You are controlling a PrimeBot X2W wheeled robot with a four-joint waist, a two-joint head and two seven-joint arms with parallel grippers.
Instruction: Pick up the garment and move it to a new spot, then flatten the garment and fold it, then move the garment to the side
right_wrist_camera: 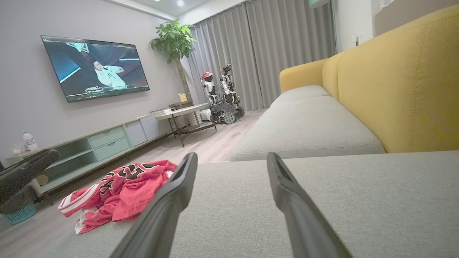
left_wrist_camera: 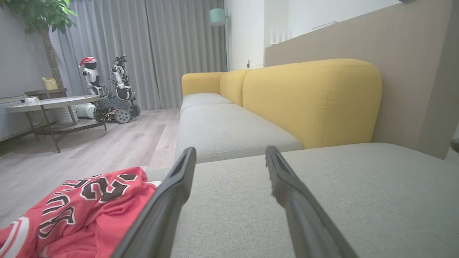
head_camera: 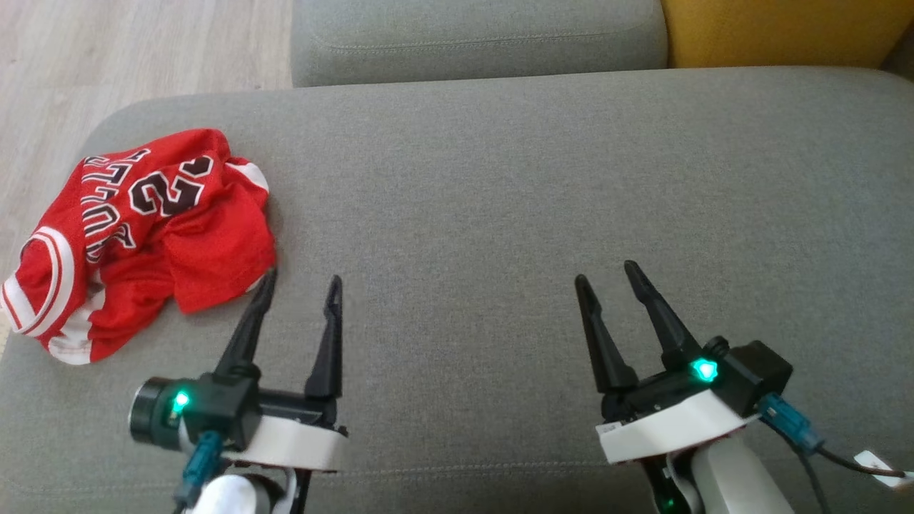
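Observation:
The garment (head_camera: 143, 235) is a red basketball jersey with black-and-white lettering and white trim, lying crumpled near the left edge of a grey sofa cushion (head_camera: 500, 214). My left gripper (head_camera: 303, 278) hovers open just to its right, one fingertip close to the cloth's edge, nothing between the fingers. Over the cushion's right half my right gripper (head_camera: 607, 275) stands open and empty, well away from the jersey. The left wrist view has the garment (left_wrist_camera: 75, 211) at its lower left, beside the left gripper (left_wrist_camera: 229, 154). Seen from the right wrist, the garment (right_wrist_camera: 122, 190) lies left of the right gripper (right_wrist_camera: 231, 159).
A second grey seat cushion (head_camera: 478, 36) and a yellow backrest (head_camera: 778, 28) lie beyond. Wooden floor (head_camera: 107, 64) runs past the cushion's left edge. Farther off stand a round table (left_wrist_camera: 50, 104), a wheeled robot (left_wrist_camera: 111, 93), a potted tree (right_wrist_camera: 174, 46) and a wall television (right_wrist_camera: 95, 68).

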